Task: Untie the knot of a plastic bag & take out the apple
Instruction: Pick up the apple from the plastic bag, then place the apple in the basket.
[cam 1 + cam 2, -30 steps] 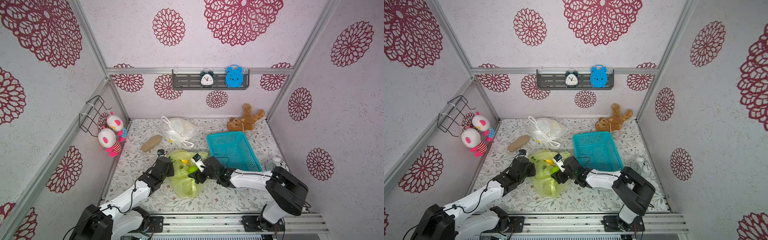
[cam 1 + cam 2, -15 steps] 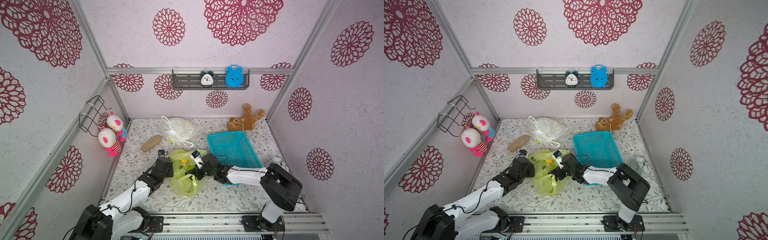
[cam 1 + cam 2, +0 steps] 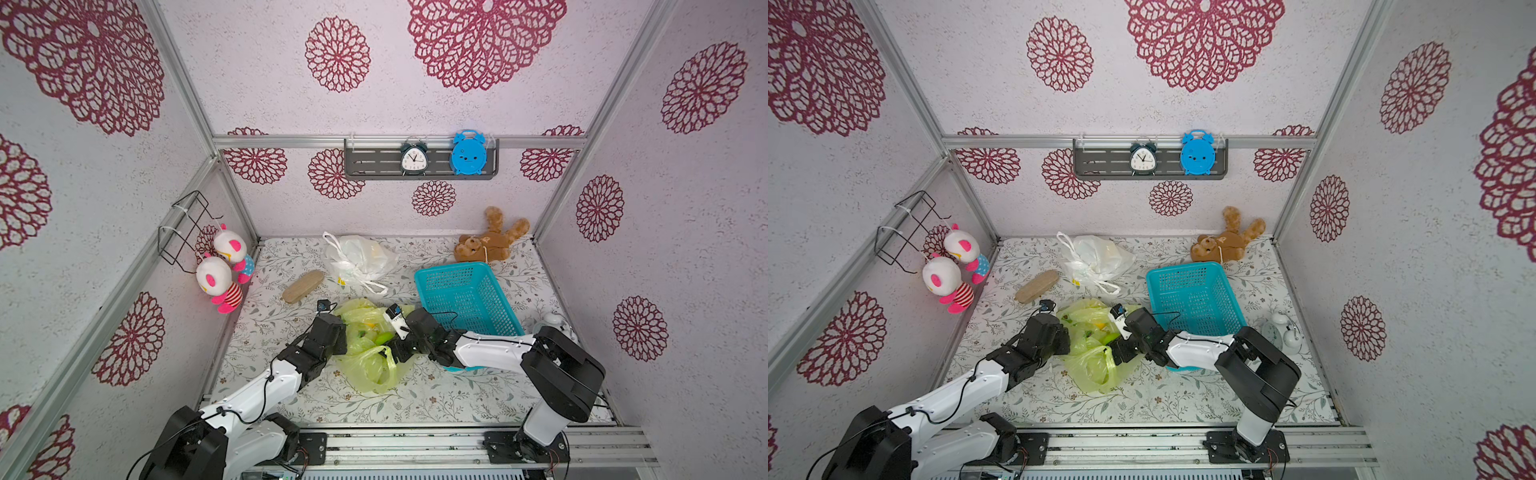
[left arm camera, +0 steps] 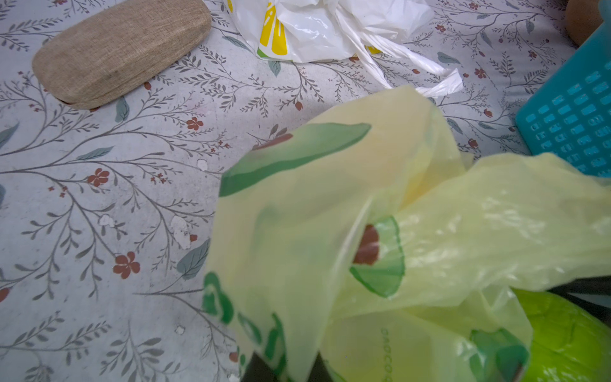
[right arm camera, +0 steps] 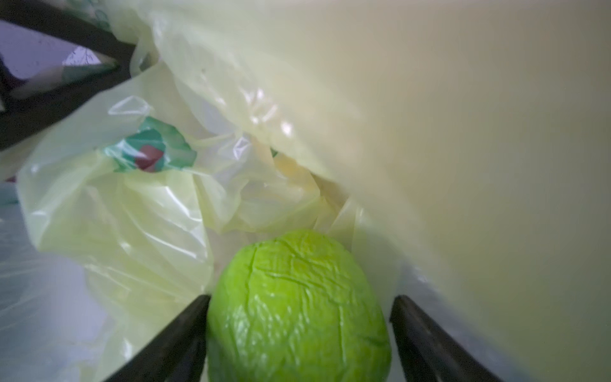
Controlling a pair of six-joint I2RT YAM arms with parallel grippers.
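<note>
The green apple (image 5: 297,324) lies inside the opened mouth of the yellow-green plastic bag (image 5: 132,231), low in the middle of the right wrist view, and shows as a bright green patch (image 3: 384,337) at the centre of the bag in a top view. The right gripper (image 5: 301,299) is spread wide around it. One dark finger (image 5: 185,324) rests against the apple's side and the other stands just beside it with a thin gap, so the jaws straddle the fruit without clamping it. Loose folds of the bag hang over and behind the apple and fill the upper right of that frame. In the left wrist view the apple (image 4: 568,340) peeks out at the lower right corner under the crumpled plastic. The left gripper (image 3: 341,334) sits at the bag's left edge in a top view, closed on a fold of plastic that bunches up from it. The bag's lower part spreads toward the bottom of the frame on the flowered table (image 3: 436,395). The right arm reaches in from the right across the near corner of the blue basket (image 3: 453,268), which stands just right of the bag. Above the bag lie a white plastic bag (image 3: 361,257) and, to its left, a tan case (image 3: 302,286). A teddy bear (image 3: 490,245) lies beyond the basket against the back wall.
</note>
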